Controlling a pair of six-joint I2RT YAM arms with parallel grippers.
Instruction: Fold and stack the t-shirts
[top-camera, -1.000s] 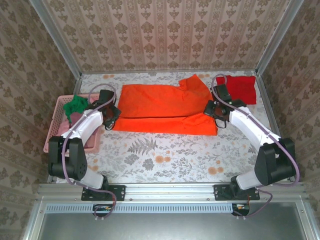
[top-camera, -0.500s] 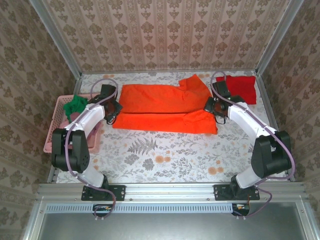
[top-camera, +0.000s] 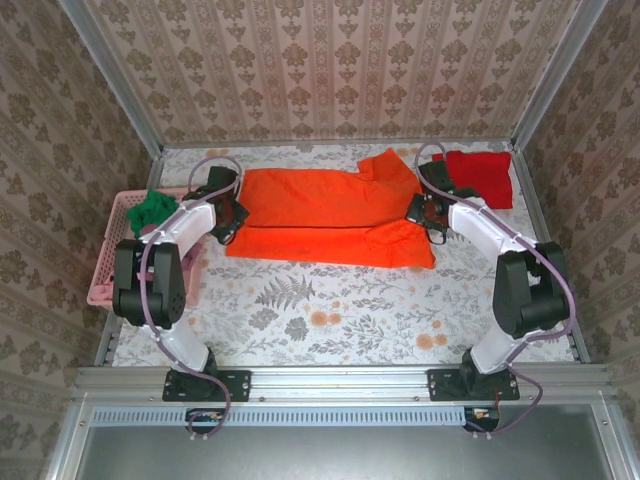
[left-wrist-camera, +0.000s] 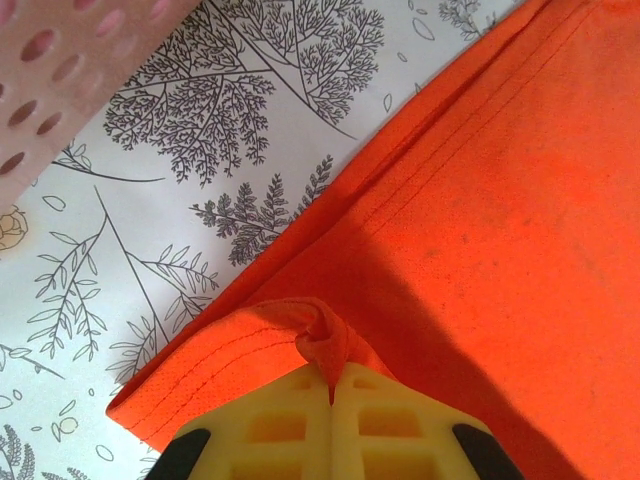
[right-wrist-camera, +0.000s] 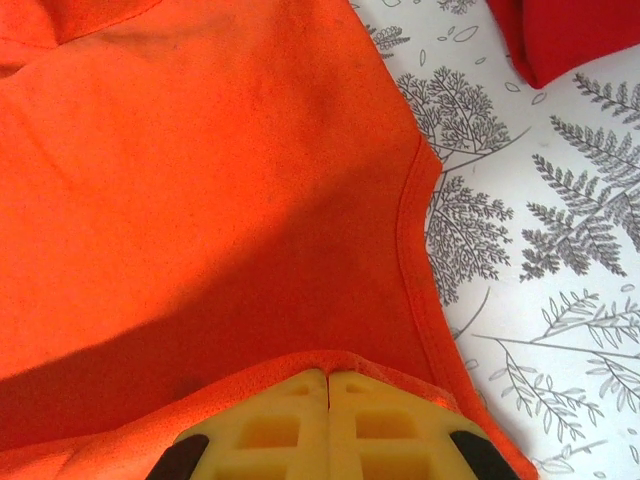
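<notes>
**A:** ok, what are the fingers actually doing here?

**B:** the left gripper (left-wrist-camera: 330, 385) is clamped tight on a bunched-up bit of hem at a corner of the orange t-shirt (left-wrist-camera: 500, 200). The yellow pads (left-wrist-camera: 280, 430) are pressed together with fabric poking out between them. The right gripper (right-wrist-camera: 328, 388) is the same deal, pinched on the hemmed edge at the shirt's other end.

**A:** and where's the shirt?

**B:** it's partly folded on the far half of the fern-print table (top-camera: 330, 310), with a raised edge held up along its length between the grippers and a sleeve sticking out toward the back right. There's one gripper at each end. A deeper red t-shirt (top-camera: 480, 177) lies at the back right corner, close to the right gripper. The pink lattice basket (top-camera: 112, 250) sits at the table's left edge with a green shirt (top-camera: 150, 208) heaped in it.
</notes>
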